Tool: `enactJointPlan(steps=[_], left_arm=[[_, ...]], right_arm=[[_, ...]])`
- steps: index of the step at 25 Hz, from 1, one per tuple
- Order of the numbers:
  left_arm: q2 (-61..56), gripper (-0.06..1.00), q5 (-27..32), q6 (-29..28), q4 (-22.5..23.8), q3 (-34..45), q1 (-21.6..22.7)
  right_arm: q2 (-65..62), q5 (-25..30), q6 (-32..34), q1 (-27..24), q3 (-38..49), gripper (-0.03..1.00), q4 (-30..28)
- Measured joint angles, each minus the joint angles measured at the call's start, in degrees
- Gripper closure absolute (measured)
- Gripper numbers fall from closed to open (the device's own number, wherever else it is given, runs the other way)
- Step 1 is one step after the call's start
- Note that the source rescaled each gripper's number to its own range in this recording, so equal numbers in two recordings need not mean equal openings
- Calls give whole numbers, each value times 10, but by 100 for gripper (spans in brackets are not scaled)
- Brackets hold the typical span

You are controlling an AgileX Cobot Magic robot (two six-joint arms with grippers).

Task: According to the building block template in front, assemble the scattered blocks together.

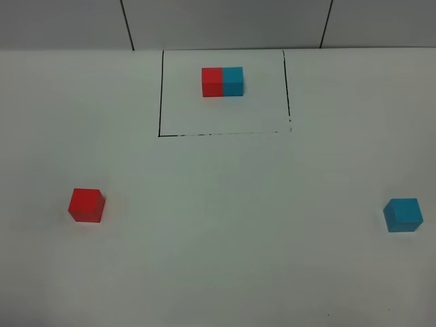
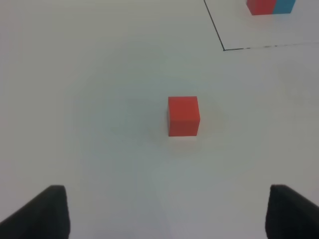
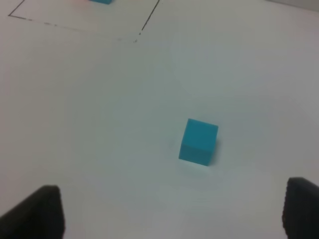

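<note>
While left gripper (image 2: 167, 214), right gripper (image 3: 172, 214) are held wide, red cube (image 1: 86, 205) is seen left, blue cube (image 1: 402, 214) right, template (image 1: 222, 82) far.

Left fingers (image 2: 37, 214) are matte black, blunt-tipped wedges; right fingers (image 3: 301, 206) equally black and plain.

Left gripper (image 2: 169, 211) with jaws spread wide; right gripper (image 3: 172, 209) likewise
</note>
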Motion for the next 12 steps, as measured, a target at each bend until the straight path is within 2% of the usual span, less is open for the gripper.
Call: enactJointPlan(steps=[12], left_arm=[[0, 11, 0, 0, 0, 0, 0]], right_arm=[[0, 0, 0, 0, 0, -3, 0]])
